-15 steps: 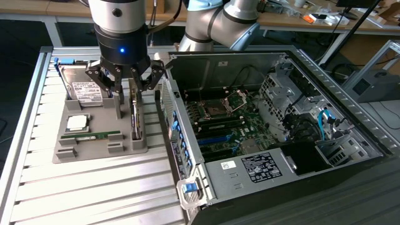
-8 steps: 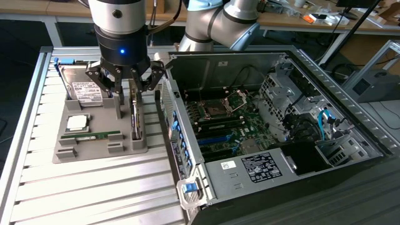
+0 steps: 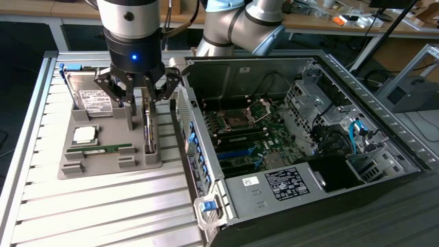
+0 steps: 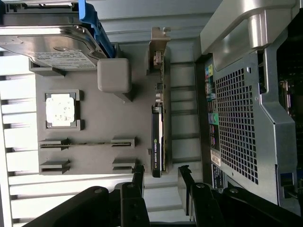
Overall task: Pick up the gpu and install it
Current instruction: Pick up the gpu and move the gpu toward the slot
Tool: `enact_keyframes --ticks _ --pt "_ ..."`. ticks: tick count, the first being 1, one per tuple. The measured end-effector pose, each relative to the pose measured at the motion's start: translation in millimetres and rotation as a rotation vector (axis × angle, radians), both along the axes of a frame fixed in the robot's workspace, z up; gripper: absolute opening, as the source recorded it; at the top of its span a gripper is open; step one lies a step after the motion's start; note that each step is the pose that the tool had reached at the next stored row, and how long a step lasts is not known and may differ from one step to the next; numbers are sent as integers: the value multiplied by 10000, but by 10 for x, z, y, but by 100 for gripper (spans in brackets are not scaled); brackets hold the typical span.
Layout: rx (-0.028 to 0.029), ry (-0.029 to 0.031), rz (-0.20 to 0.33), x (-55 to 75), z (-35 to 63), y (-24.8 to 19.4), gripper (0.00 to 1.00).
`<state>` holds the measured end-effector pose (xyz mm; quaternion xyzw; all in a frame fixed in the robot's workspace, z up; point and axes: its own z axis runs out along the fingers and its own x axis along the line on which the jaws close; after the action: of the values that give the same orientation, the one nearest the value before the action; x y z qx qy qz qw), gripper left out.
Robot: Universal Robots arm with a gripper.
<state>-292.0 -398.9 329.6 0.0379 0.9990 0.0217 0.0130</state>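
- Gripper point(image 3: 142, 96) hangs over the grey holder point(image 3: 75, 172), above the holder's 1 o'clock corner in the exterior view. The jaws are spread wide and grip nothing.
- The gpu point(image 3: 148, 131) stands on its edge in a slot along the holder's 3 o'clock side (exterior view). It runs from 12 towards 6 o'clock, between the other parts and the computer case point(image 3: 309, 170).
- Wrist view: the fingertips point(image 4: 138, 176) flank the black cooler end of the gpu point(image 4: 157, 142), one on each side. There is a gap on both sides and no contact. The silvery bracket point(image 4: 159, 49) is at the card's far end from the gripper.
- Other parts in the holder, by exterior-view clock from its centre: hard drive point(image 3: 92, 100) at 11 o'clock, processor point(image 3: 84, 135) at 9 o'clock, memory stick point(image 3: 99, 148) at 7 o'clock.
- The computer case lies open at 3 o'clock of the holder, just beside it, with the motherboard point(image 3: 247, 128) exposed. The card is not yet in it.
- Holder and case both rest on the slatted metal table point(image 3: 103, 211).
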Motion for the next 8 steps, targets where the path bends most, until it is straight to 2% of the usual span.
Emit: enact_keyframes --ticks 8 --pt "0 0 0 0 -23 0 42"
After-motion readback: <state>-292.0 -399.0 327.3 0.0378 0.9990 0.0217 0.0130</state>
